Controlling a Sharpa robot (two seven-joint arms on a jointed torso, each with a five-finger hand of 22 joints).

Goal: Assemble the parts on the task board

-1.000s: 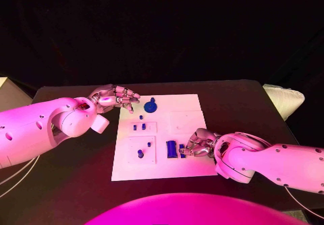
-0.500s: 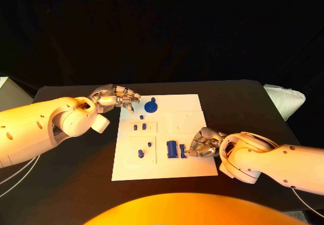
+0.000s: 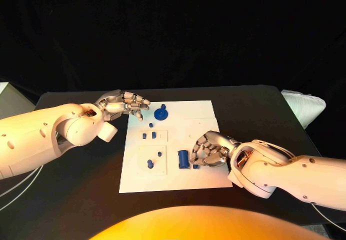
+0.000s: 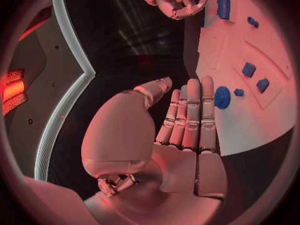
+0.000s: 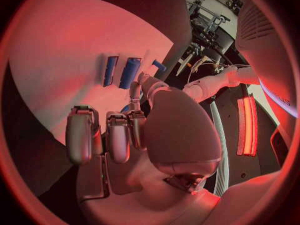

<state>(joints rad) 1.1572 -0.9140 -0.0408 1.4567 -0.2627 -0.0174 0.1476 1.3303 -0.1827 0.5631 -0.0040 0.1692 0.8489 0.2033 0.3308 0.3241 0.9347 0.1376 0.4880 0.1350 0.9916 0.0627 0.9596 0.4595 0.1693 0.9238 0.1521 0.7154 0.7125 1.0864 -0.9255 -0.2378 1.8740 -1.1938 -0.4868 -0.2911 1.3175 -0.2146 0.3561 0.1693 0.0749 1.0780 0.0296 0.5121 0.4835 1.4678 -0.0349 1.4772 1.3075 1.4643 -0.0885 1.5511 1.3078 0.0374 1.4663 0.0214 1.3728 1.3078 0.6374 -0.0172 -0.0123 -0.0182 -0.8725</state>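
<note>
The white task board (image 3: 193, 117) lies in the middle of the table. On it sit a round blue part (image 3: 161, 113), small blue pieces (image 3: 148, 135), a blue peg (image 3: 150, 163), a wide blue bar (image 3: 184, 159) and a thin blue bar (image 3: 195, 166). My right hand (image 3: 206, 149) hovers with curled fingers over the thin bar and hides most of it; I see nothing between its fingers. In the right wrist view both bars (image 5: 120, 71) lie just beyond the curled fingers (image 5: 106, 135). My left hand (image 3: 124, 104) is at the board's far left corner, empty, its fingers (image 4: 187, 115) straight beside the round part (image 4: 222, 97).
The black table (image 3: 72, 180) extends to the left and right of the board. A white cushion-like object (image 3: 306, 107) sits past the table's right edge. A pale box corner (image 3: 11, 97) stands at the far left.
My right hand has shifted slightly left and away from me, so it now covers most of the thin blue bar. The left hand has stayed put.
</note>
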